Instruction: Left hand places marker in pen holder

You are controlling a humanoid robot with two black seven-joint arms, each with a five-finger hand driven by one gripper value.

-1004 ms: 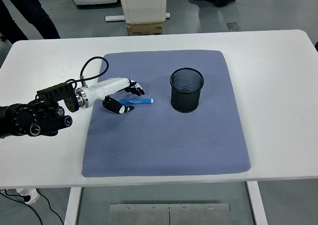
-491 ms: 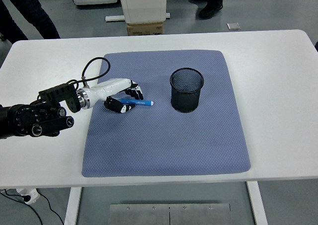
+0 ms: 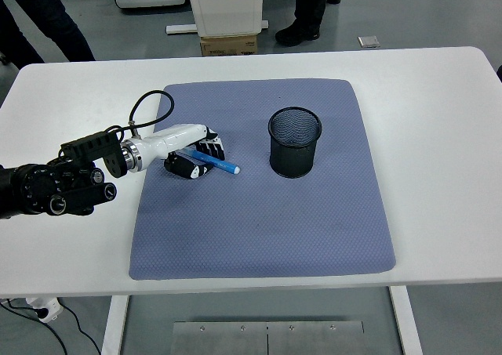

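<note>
Head view, from above and behind the robot. Left hand reaching in from the left edge on a black arm, white-shelled, low over the left part of the blue-grey mat. Fingers curled around the far-left end of the blue marker, thumb pressed in from the near side: grasping it. Marker tilted now, its gripped end raised toward the far left and its white tip dropped toward the near right, just above or touching the mat; cannot tell which. Half a second ago lying almost level, left to right, tip pointing straight at the holder; a full second ago the same, with the fingers looser and set a little farther left. Hand since closed in tighter over the barrel and turned slightly.

Black mesh pen holder upright on the right-centre of the mat, to the right of the marker and apart from it, nothing visible inside. Unmoved across all three frames.

Mat flat on the white table, unchanged. Black cable looping up from the wrist, same arc as before.

Beyond the far edge of the table, a person's dark shoe and trouser leg, shifted left of where they stood earlier. Another dark leg at the far left, unchanged. Cardboard box on the floor below a white cabinet.
</note>
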